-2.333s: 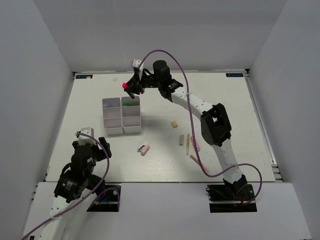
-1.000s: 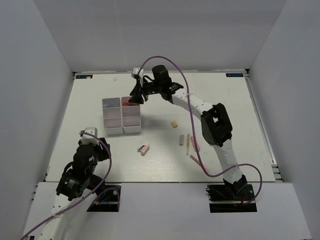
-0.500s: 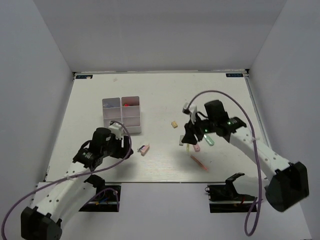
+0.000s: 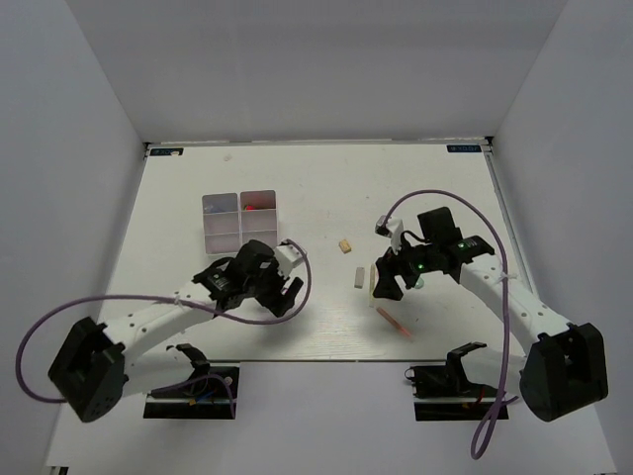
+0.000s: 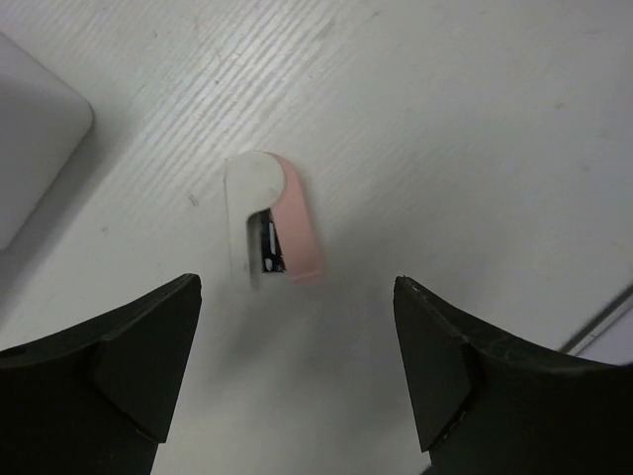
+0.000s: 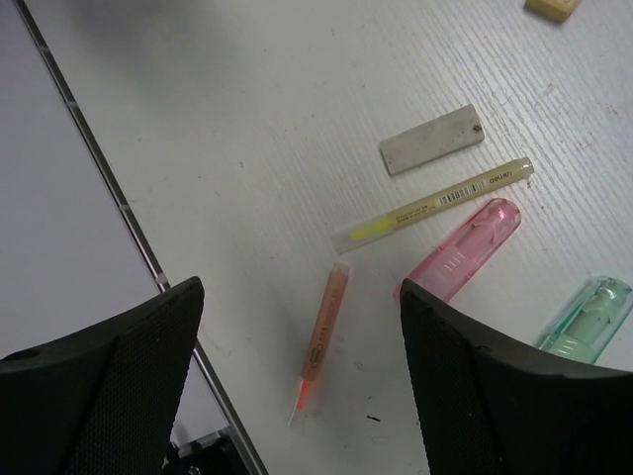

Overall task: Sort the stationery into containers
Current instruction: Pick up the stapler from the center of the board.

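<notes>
Black fingers of the left gripper (image 5: 297,371) stand spread wide. The pink stapler (image 5: 269,233) lies on the table (image 5: 445,119) just ahead between them, its long axis along the reach, near and right of the tray (image 4: 206,228). The right gripper (image 6: 297,381), spread too, hangs well to the right.

Left arm (image 4: 158,317): stretched low from its base toward the right, forearm reaching mid-counter (image 4: 326,188), wrist pitched downward. Left tool (image 4: 284,295): jaws spread wide, both fingers off the surface, gripping nothing. Right arm (image 4: 504,292): elbow set out to the right, forearm angled inward to the left, wrist pitched downward. Right tool (image 4: 382,282): jaws spread wide, fingers off the surface, gripping nothing.
</notes>
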{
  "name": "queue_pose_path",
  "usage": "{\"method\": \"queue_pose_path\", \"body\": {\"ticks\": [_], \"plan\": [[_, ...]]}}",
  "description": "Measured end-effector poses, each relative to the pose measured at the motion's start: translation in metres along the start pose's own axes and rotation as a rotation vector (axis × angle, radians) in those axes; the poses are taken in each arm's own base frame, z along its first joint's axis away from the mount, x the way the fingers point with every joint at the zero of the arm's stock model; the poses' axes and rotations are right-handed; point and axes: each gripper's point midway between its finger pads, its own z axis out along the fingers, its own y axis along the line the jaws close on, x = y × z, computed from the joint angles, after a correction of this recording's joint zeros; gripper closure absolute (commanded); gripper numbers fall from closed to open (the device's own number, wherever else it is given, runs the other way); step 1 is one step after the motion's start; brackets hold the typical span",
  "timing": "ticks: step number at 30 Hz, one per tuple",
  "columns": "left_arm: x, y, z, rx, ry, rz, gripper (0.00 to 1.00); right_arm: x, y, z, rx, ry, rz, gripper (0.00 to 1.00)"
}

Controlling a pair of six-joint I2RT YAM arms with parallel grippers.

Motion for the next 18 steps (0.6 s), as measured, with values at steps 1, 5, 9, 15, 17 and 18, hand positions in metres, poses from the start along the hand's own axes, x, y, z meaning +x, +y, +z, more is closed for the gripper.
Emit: {"method": "queue_pose_path", "body": {"ticks": [1,5,9,15,17,18], "plan": [[0.002,0.003,0.005,-0.015,0.024,0.018,0.11,0.001,0.000,0.000,0.000,0.005,0.004,0.18],[0.007,0.018,0.020,-0.083,0.090,0.085,0.11,0.001,0.000,-0.001,-0.002,0.016,0.008,0.18],[0.001,0.025,0.029,-0.113,0.111,0.120,0.11,0.001,0.000,-0.002,-0.004,0.018,0.000,0.18],[-0.005,0.024,0.051,-0.121,0.143,0.146,0.11,0.002,0.000,-0.002,-0.005,0.022,-0.001,0.18],[-0.004,0.022,0.056,-0.118,0.156,0.145,0.12,0.002,0.000,-0.003,-0.005,0.023,0.000,0.18],[-0.004,0.022,0.058,-0.119,0.162,0.144,0.12,0.002,0.000,-0.003,-0.005,0.023,0.000,0.18]]}}
